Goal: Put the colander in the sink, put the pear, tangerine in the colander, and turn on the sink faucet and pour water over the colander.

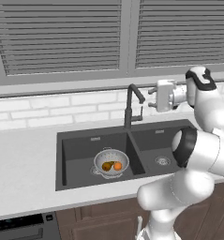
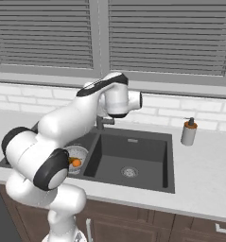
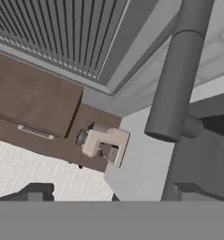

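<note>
A: Your gripper point(image 1: 152, 98) hangs wide open and empty, just right of the sink faucet point(image 1: 131, 107).

B: And the colander point(image 1: 111, 162)?

A: Below and left of you in the sink point(image 1: 76, 151), holding the pear point(image 1: 106, 166) and tangerine point(image 1: 117, 165). Approach the lever squarely, nudge it gently.

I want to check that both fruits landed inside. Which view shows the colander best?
The left base view: the colander sits unobstructed in the sink's left basin, both fruits visible. In the right base view the arm hides part of it. The hand view faces the faucet.
</note>
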